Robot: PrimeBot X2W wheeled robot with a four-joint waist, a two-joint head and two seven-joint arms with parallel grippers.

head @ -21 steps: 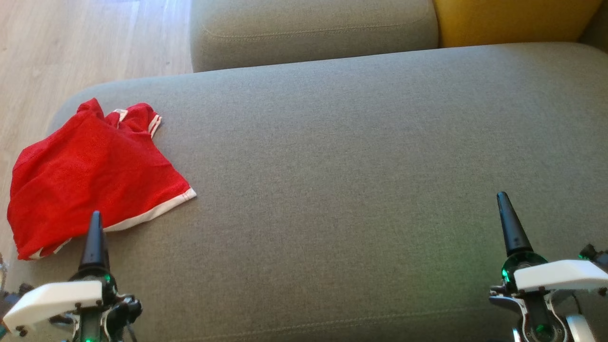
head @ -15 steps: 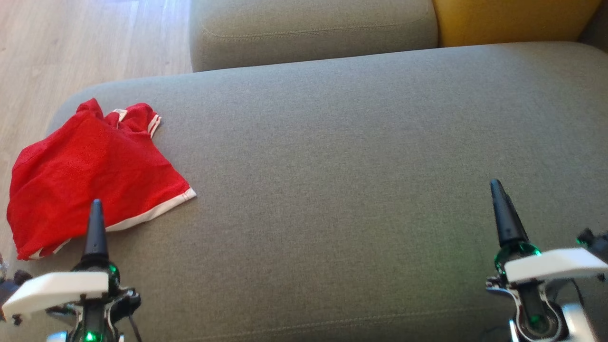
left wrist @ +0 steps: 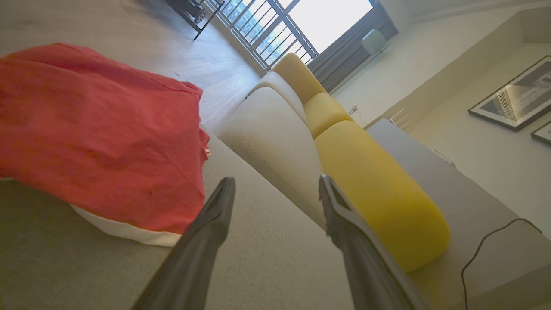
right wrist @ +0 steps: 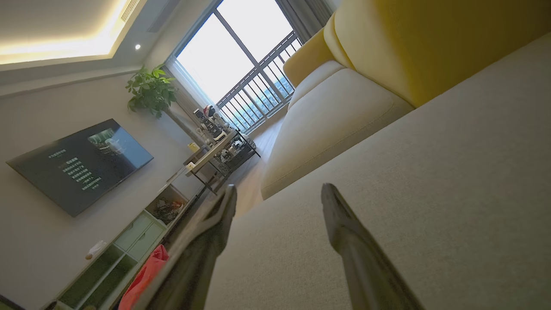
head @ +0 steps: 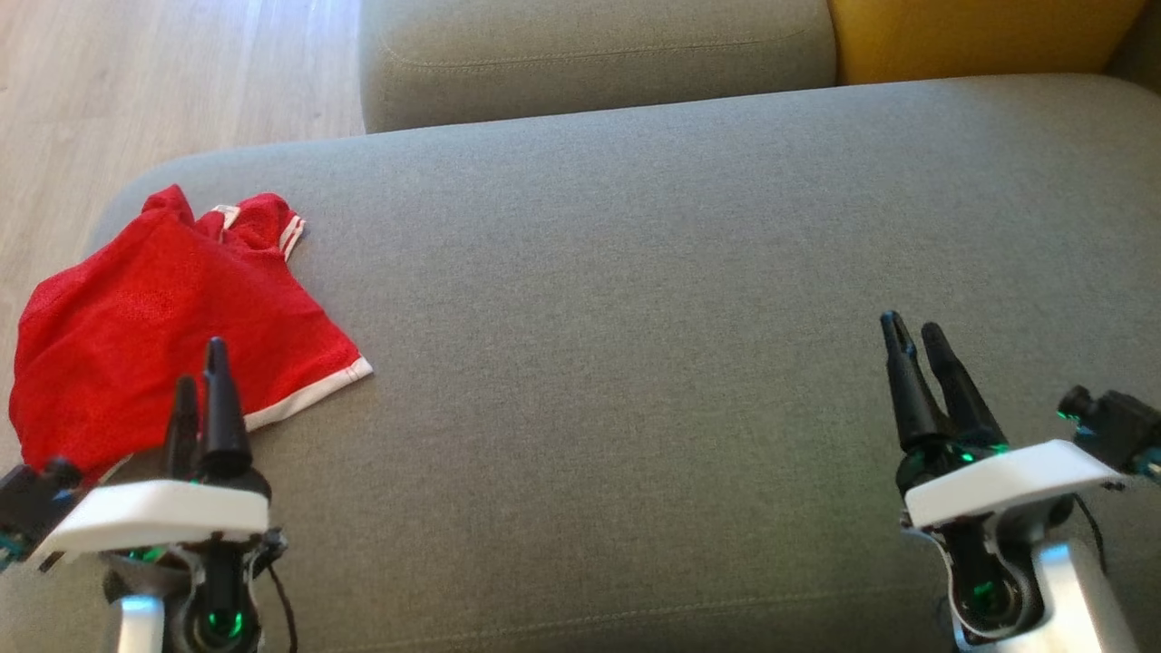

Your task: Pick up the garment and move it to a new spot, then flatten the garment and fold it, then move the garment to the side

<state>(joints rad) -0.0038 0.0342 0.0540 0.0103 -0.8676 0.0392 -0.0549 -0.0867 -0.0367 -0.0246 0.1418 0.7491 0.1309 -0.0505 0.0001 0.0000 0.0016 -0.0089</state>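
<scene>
Finds shirt [head: 172, 336] bunched at the left edge of the sofa seat [head: 635, 272], white hem slanting toward the near edge. Holds left fingers [head: 218, 399] apart just beside that hem, shirt ahead and leftward; holds right fingers [head: 907, 381] apart, empty, well off toward the right edge

The red mesh garment [head: 163, 326], trimmed with a white band along its hem, lies in a loose, crumpled heap at the left end of the grey fabric sofa seat [head: 635, 272]. Its left side reaches the seat's rounded left edge. The white-banded hem runs along its near right side and ends in a corner pointing toward the seat's middle. A bunched, white-striped cuff sits at its far end. It lies unfolded, with the cloth humped rather than flat.
</scene>
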